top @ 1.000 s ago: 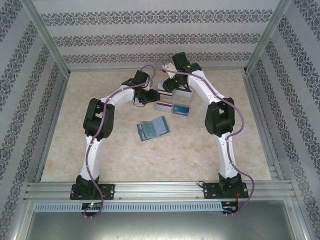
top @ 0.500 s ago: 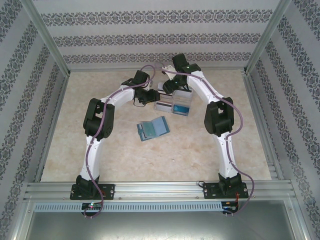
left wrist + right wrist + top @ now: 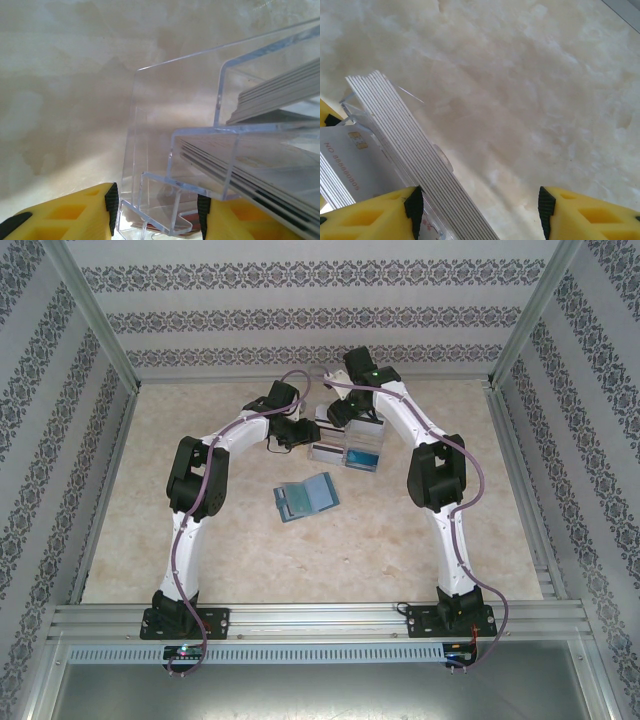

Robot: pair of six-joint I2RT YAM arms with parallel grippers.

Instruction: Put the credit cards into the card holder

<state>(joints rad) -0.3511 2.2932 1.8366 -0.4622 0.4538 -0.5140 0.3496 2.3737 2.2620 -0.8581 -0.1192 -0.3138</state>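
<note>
Two tiers of cards [image 3: 280, 95] sit in a clear stand [image 3: 150, 130] just ahead of my left fingers [image 3: 111, 202]. Those fingers are about half open and closed on the stand's lowest step, one pad against each side. My right fingers [image 3: 415, 210] are spread wide and hold nothing. A stack of cards runs edge-on just inside one of them, with bare table [image 3: 545, 75] between it and the other. The wallet [image 3: 306, 498] lies on my side of both pairs of fingers, well apart, nearer my left.

A beige marbled table [image 3: 420, 560] carries an open card holder [image 3: 306, 498] near its middle, with a clear acrylic card stand [image 3: 350, 452] farther back.
</note>
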